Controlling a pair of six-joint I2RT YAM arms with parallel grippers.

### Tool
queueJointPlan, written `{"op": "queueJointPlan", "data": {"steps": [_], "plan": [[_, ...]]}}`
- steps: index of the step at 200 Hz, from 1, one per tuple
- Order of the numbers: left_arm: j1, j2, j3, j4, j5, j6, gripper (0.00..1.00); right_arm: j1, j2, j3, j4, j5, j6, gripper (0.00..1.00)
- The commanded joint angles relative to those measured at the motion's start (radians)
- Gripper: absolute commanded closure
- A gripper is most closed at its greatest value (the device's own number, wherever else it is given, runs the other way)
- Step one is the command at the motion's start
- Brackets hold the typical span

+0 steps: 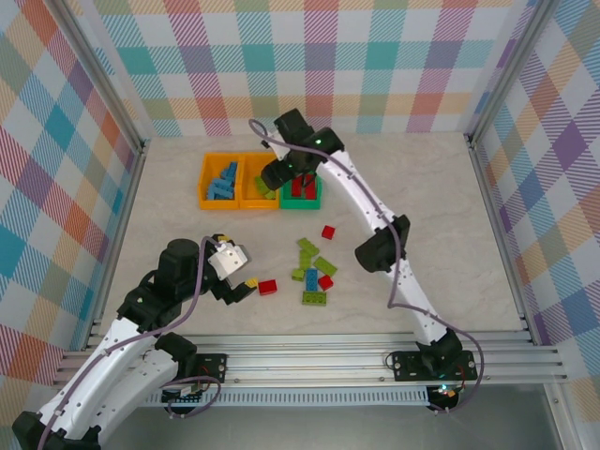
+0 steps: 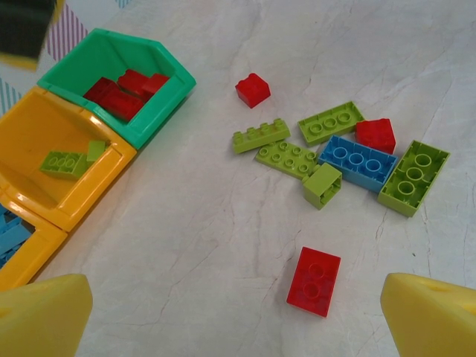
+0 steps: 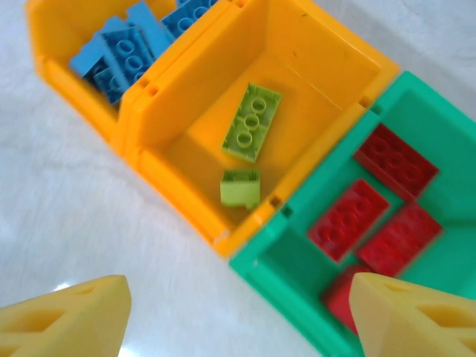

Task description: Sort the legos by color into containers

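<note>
The right claw [image 3: 238,320] hangs over the row of three joined open-topped plastic bins [image 1: 225,205], its yellow fingertips [image 3: 63,320] set wide apart with nothing between them. It stands above the seam between the middle orange bin [image 3: 312,67] and the green bin [image 3: 282,260], a position that suits a drop into either. The contents are sorted by colour: blue studded bricks [image 3: 119,52] lie in the outer orange bin [image 3: 46,41], two lime green bricks [image 3: 251,123] in the middle orange bin, and red bricks [image 3: 348,219] in the green bin.

The left claw [image 2: 234,316] hovers well above the bench [image 2: 186,245], jaws fully apart and empty. A flat red brick [image 2: 314,281] lies alone just ahead of the gap. Beyond it, a loose cluster [image 2: 357,162] of lime green, blue and red bricks waits unsorted, some of them touching.

Limits of view:
- In the right wrist view the green bin's far side is cut off, and one red brick sits partly behind a fingertip.
- In the top view the right arm [image 1: 361,192] covers parts of the middle and green bins.
- A dark blurred shape [image 2: 22,30] in the left wrist view cannot be identified.
</note>
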Motion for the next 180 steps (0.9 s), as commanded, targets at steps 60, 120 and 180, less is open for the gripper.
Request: {"op": "queueJointPlan", "data": {"steps": [60,120,180], "plan": [[0.012,0.123,0.093,0.088,0.002,-0.423,0.00,-0.068,-0.856,-1.071,0.063,0.001,-0.005,0.00],[-0.132,0.612,0.468,-0.053,-0.158,-0.871,0.04,-0.076,-1.161,-1.616,0.377,-0.049,0.450,0.00],[-0.137,0.619,0.459,-0.036,-0.185,-0.779,0.00,-0.080,-0.833,-1.559,0.572,0.091,0.734,0.08]]}}
